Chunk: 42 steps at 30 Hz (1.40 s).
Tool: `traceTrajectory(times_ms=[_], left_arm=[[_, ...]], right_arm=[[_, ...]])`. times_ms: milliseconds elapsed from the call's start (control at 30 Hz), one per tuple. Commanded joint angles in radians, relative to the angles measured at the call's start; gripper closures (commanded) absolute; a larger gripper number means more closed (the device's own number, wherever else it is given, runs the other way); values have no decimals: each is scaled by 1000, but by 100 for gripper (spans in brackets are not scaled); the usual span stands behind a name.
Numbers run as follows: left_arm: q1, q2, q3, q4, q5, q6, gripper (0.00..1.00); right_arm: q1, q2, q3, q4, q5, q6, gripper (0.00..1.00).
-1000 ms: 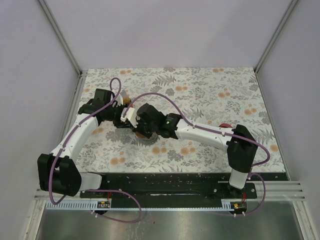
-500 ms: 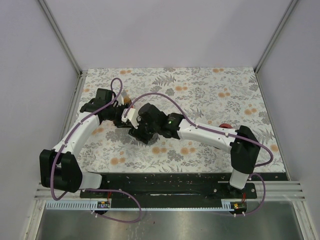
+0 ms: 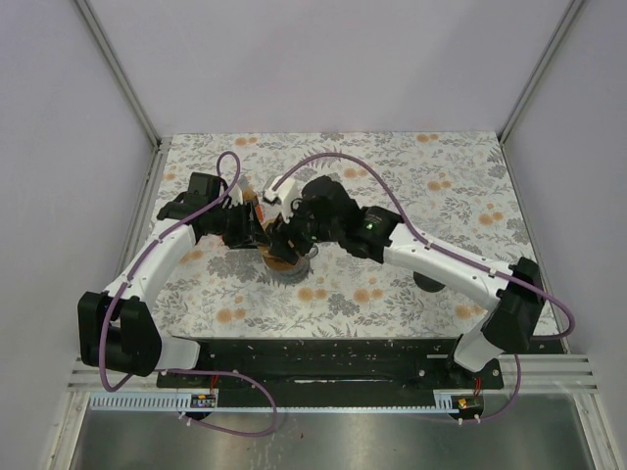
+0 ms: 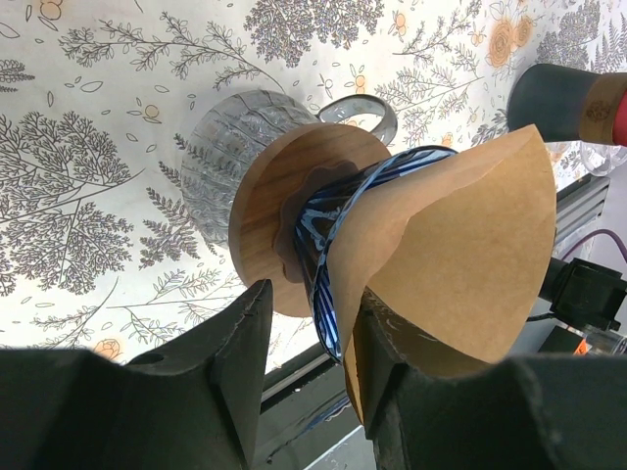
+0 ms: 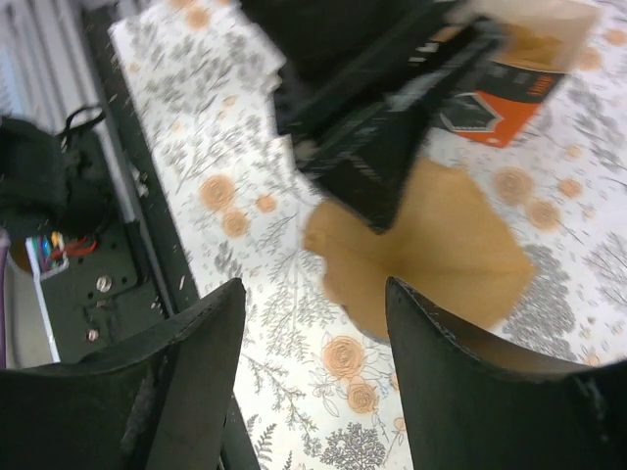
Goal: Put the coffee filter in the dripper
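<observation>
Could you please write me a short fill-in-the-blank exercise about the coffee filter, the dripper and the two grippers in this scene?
1. The dripper holds a brown paper ___.
2. The left gripper is part open around the dripper's rim, whose colour is ___.
3. The right gripper has its jaws ___, with nothing between them.
Missing words: filter, blue, open.

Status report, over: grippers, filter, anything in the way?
Left gripper: jaws part open around dripper rim. Right gripper: jaws open, empty, apart from filter. Filter sits inside dripper, edge sticking out. In the way: nothing seen.
</observation>
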Motion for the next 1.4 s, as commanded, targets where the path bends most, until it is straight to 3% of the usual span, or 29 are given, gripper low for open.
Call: traceTrajectory(times_ms=[0,100,200,800,1367], left_arm=[[-10,-11,16,41,-11,10,59],[-16,-11,17,39,-15,11,59],[-20,-9,17,41,-24,11,59],[-40,35,-47,77,-75,31,58],[-49,71,-59,94,-141,65,59]], right_arm=[[-92,-76,-17,89,58,186,32],[-113,-61,-9,73,242,255,31],[-116,11,41,-4,304,266,29],[-121,226,28,-76,263,331,30],[-83,318,81,-138,353,306,32]])
